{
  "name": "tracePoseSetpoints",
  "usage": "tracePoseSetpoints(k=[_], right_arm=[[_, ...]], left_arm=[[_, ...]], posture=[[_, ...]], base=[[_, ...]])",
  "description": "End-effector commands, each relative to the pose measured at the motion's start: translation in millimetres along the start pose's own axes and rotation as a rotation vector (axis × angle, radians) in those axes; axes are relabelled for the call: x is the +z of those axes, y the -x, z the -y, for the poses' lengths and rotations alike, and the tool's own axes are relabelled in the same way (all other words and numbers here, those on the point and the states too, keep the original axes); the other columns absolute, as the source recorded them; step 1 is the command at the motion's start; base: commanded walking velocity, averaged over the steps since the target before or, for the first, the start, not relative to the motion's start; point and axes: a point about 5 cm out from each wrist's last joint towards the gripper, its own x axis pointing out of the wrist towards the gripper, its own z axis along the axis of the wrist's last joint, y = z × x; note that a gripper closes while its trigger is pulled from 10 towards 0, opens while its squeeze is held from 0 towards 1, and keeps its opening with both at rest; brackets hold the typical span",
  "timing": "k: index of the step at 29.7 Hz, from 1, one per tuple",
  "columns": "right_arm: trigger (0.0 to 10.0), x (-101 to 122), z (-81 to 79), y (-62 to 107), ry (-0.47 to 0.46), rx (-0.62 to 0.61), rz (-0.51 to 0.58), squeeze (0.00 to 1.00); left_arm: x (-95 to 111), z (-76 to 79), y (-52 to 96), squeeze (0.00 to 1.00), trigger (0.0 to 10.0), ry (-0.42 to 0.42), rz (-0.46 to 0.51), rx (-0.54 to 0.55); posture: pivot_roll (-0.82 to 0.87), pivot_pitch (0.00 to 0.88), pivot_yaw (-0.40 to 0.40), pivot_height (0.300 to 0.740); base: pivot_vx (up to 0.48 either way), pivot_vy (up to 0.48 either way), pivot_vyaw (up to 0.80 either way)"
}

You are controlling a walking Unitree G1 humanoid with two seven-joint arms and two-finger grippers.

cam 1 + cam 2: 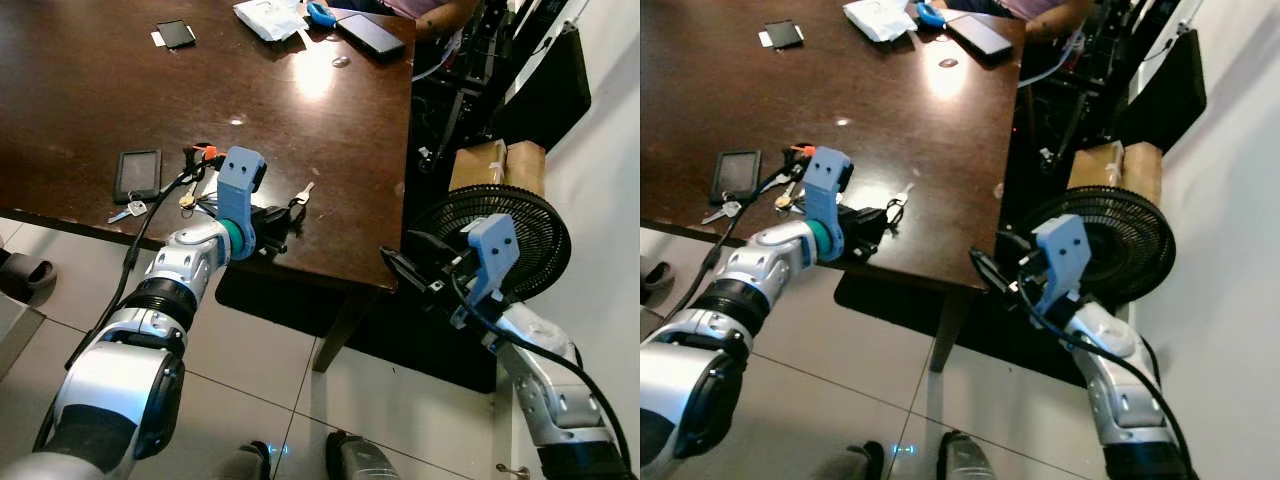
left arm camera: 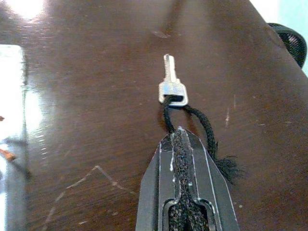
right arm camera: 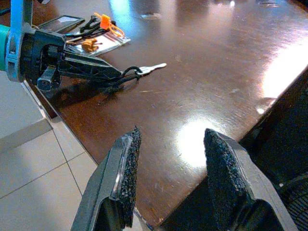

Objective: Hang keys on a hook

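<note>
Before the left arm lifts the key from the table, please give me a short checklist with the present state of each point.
1. Left claw shut on the black cord of the key: ok, the cord runs between the fingers.
2. Key free of other things: ok, it lies alone on the dark table, apart from the other keys beside the phone.
3. Grip firm enough to lift: cannot tell.
4. Right claw out of the way: ok, open, off the table's edge.
5. Hook located: cannot tell.
</note>
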Motion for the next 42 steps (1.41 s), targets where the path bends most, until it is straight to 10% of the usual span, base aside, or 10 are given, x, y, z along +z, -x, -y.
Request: tracePoseSetpoints(k=[1,15,39,40,42], right_arm=[[10.0,-2,0.3,3.5,-0.003,0.002,-0.014,0.0],[10.0,-2,-1.5,-2.4,-0.009,0.011,-0.008,0.0],[10.0,2,-6.1,-12.2,-0.015,0.009,0.037,0.0],[10.0,4,-7.4,-13.5,-0.013,0.011,0.049,0.0],[10.0,4,-7.4,-13.5,-0.013,0.011,0.049,0.0]], left_arm=[[-8,0.0,0.0,0.0,0.0,0.02,-0.02,0.007],[55,26.7,17.5,0.0,0.0,-0.119,0.308,-0.124],[81,70.0,45.6,0.0,0.0,-0.218,0.435,-0.176],[82,70.4,49.0,0.0,10.0,-0.235,0.445,-0.167],[82,70.4,49.0,0.0,10.0,-0.235,0.445,-0.167]], posture=[[-0.08,0.191,-0.002,0.74],[-0.05,0.175,0.0,0.74],[-0.02,0.153,0.019,0.74],[-0.02,0.15,0.021,0.74],[-0.02,0.15,0.021,0.74]], base=[[0.0,0.0,0.0],[0.0,0.0,0.0],[0.0,0.0,0.0],[0.0,0.0,0.0],[0.0,0.0,0.0]])
